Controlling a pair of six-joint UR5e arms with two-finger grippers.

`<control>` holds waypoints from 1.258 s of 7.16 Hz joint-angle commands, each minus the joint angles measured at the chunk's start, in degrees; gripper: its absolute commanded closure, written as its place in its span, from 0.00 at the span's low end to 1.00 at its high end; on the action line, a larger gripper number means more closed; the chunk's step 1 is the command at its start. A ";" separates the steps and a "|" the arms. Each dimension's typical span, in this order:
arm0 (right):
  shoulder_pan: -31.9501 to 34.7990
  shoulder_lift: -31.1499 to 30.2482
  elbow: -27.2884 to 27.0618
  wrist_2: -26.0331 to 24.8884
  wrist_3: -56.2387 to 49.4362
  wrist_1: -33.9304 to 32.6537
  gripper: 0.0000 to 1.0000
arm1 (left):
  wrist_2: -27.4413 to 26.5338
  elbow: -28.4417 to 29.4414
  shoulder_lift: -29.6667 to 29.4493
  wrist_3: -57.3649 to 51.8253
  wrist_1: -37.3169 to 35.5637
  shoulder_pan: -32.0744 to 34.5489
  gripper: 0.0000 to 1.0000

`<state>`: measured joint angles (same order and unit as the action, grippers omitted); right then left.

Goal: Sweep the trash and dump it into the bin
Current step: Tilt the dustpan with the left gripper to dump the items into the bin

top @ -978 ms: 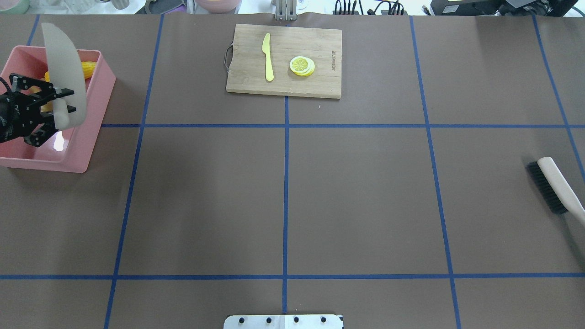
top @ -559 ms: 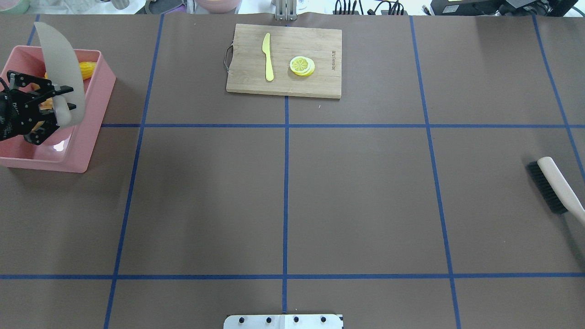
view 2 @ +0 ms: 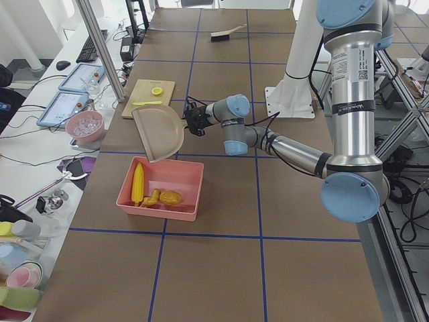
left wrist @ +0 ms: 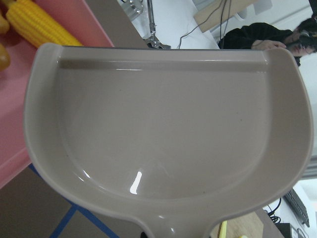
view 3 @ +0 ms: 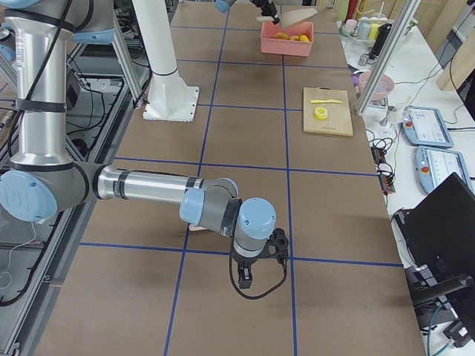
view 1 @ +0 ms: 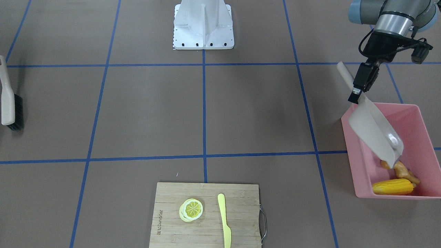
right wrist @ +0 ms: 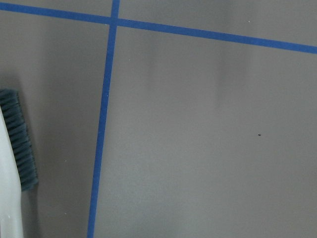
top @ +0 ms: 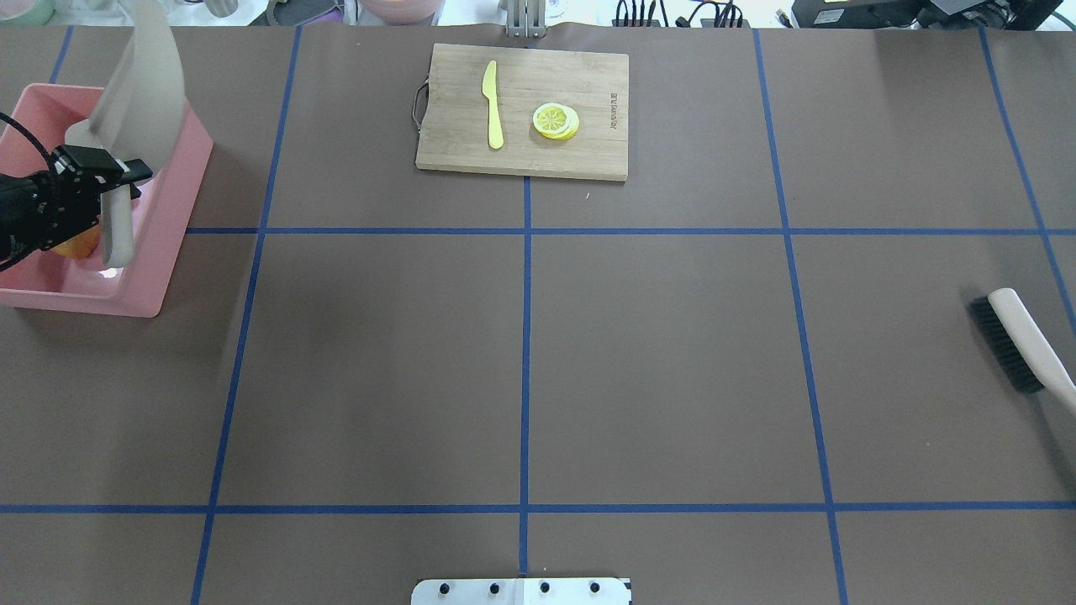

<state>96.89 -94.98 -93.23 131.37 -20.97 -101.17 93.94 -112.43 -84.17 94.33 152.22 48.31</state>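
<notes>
My left gripper [top: 113, 178] is shut on the handle of a beige dustpan [top: 145, 80] and holds it tilted over the pink bin [top: 172, 210]. The front view shows the gripper [view 1: 358, 92], the empty pan [view 1: 375, 132] and the bin [view 1: 355, 165]. In the bin lie the yellow corn cob [view 1: 392, 187], the tan ginger root [view 1: 403, 171] and the brown potato [view 2: 170, 198]. The left wrist view shows the empty pan [left wrist: 168, 134] and the corn [left wrist: 37, 22]. My right gripper [view 3: 245, 280] shows only in the right side view; it is wide open.
A brush [top: 1017, 340] with dark bristles lies at the table's right edge, also in the right wrist view [right wrist: 12, 163]. A wooden cutting board [top: 588, 76] at the far middle holds a pale yellow knife [top: 492, 105] and a lemon slice [top: 556, 120].
My left gripper has turned and lifted the dustpan toward the bin's far side. The pan now hides the corn in the overhead view. The brush has not moved.
</notes>
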 commanded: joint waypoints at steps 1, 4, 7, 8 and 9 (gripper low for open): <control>0.05 -0.12 0.42 0.21 -0.03 0.01 0.00 | 4.14 -0.34 -0.81 -19.27 0.00 -0.06 1.00; -0.04 0.76 0.51 -0.06 -0.03 0.10 0.00 | 4.86 0.01 -2.22 -56.32 3.52 -0.32 1.00; -0.39 2.07 1.39 -0.50 2.41 1.40 0.00 | 8.44 0.36 -6.85 -76.39 -2.60 -0.41 1.00; -1.61 2.17 1.74 -0.50 6.34 5.07 0.00 | 10.02 0.63 -9.06 -84.49 -6.46 -0.41 1.00; -2.05 2.34 1.39 -0.41 10.91 5.63 0.00 | 10.47 1.33 -10.21 -87.18 -7.72 -0.50 1.00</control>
<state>95.63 -92.93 -91.74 130.89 -15.18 -97.35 103.31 -111.78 -92.41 13.23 147.25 47.88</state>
